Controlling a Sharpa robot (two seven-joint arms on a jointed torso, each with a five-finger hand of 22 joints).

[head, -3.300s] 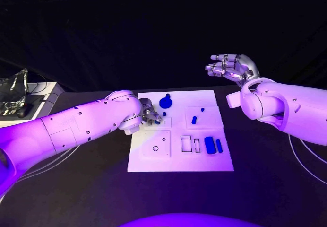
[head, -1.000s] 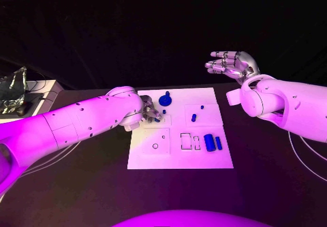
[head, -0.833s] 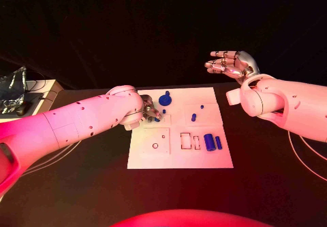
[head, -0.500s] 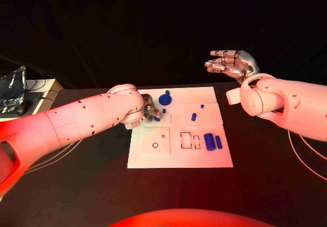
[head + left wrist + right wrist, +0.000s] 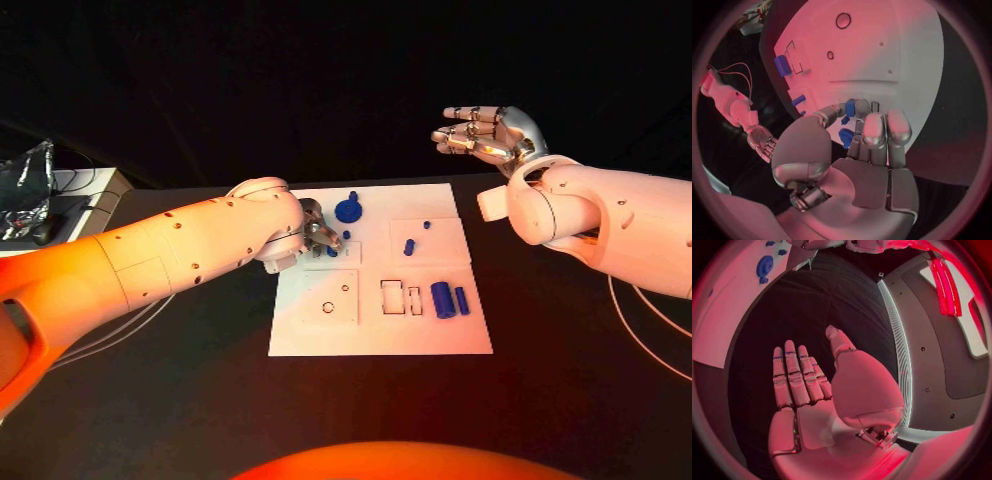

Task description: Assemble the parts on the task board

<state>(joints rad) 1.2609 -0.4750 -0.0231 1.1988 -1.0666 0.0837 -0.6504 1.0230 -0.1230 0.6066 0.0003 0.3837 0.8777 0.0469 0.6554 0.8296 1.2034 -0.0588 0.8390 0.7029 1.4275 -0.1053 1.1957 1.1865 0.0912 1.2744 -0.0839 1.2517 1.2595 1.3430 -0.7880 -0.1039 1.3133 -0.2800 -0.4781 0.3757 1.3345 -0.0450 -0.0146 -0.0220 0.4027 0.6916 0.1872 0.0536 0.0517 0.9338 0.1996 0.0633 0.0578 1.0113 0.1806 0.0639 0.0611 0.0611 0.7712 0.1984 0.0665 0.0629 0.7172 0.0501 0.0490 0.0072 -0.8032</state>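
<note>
Looking down from the head view, the task board (image 5: 378, 340) lies mid-table, with the left hand (image 5: 317, 237) low over its far left part, fingers curled down beside a small blue part (image 5: 332, 252). Farther back stands a round blue part (image 5: 349, 211); two short pegs (image 5: 410, 247) lie in the right-hand recess, and two blue blocks (image 5: 450, 300) stand side by side near the board's right edge. The right hand (image 5: 488, 138) hangs raised beyond the board's far right corner, fingers loosely apart, holding nothing. Against the earlier pictures, nothing has shifted — both hands and every part sit as they did.

From the left wrist view, the left hand (image 5: 856, 150) has its fingertips closed around a small blue part (image 5: 849, 109) — it looks pinched, though the contact is partly hidden — with another blue piece (image 5: 846, 137) just below, over the white board.

From the right wrist view, the right hand (image 5: 807, 390) is flat and spread, empty, against the black cloth beyond the table (image 5: 829, 305).
</note>
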